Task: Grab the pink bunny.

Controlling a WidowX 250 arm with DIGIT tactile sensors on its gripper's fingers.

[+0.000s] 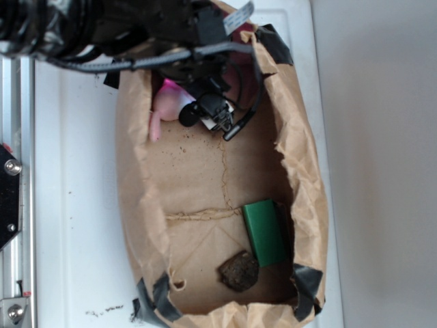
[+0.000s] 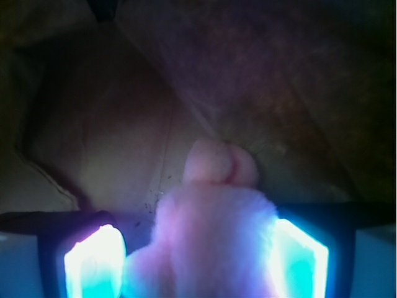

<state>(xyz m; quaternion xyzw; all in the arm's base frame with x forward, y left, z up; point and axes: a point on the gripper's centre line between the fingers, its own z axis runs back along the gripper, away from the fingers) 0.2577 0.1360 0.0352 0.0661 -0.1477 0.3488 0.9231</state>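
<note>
Pale-pink fuzzy plush, the pink bunny (image 2: 211, 236) is sitting between the glowing fingers (image 2: 93, 261) at the crumpled brown paper bag's (image 1: 136, 205) far end; jaws spread around it, contact unclear. Smooth green block (image 1: 265, 232) and lumpy brown chunk (image 1: 239, 270) are lying close together.

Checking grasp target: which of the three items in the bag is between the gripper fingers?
The pink bunny, at the bag's top end under the gripper. The green block and brown chunk lie at the opposite end.

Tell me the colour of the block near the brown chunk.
Green; the block shows best in the exterior view.
</note>
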